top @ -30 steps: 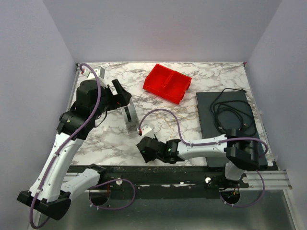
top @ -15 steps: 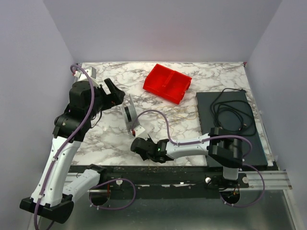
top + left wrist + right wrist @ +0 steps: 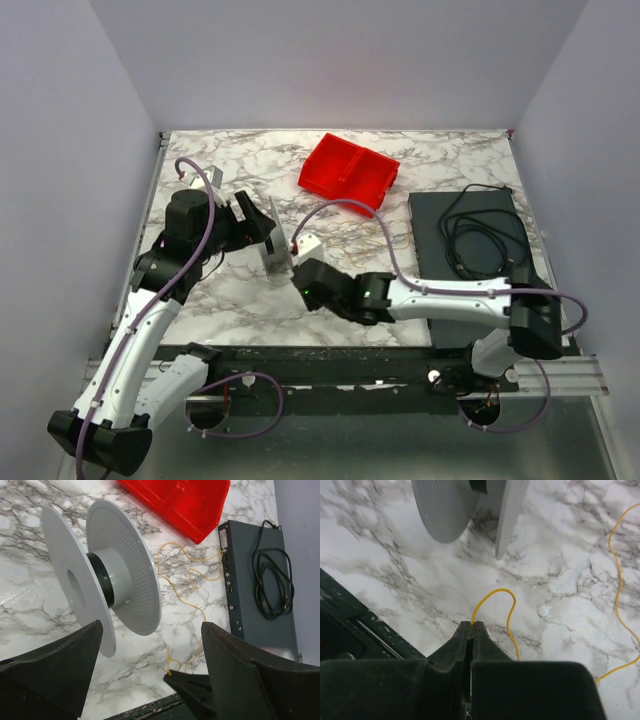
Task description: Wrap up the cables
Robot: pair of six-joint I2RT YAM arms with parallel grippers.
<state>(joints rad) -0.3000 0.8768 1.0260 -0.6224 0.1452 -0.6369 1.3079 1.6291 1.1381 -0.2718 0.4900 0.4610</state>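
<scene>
The cable (image 3: 493, 591), a hair-thin yellow wire, lies in loose curls on the table (image 3: 430, 160) to the right of the spool (image 3: 117, 577). Its end is pinched in the closed right gripper (image 3: 471, 626), just in front of the spool. The left gripper (image 3: 150, 629) is spread wide short of the spool and clamps nothing. With the spool unheld, a tug on the wire could tip or roll it. The thin end may slip from the pinch, and the curls may tangle.

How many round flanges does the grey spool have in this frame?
2. The nearer flange faces the left wrist camera and has a centre hole. The farther, mesh-textured flange sits behind it across the hub, toward the red tray.
</scene>
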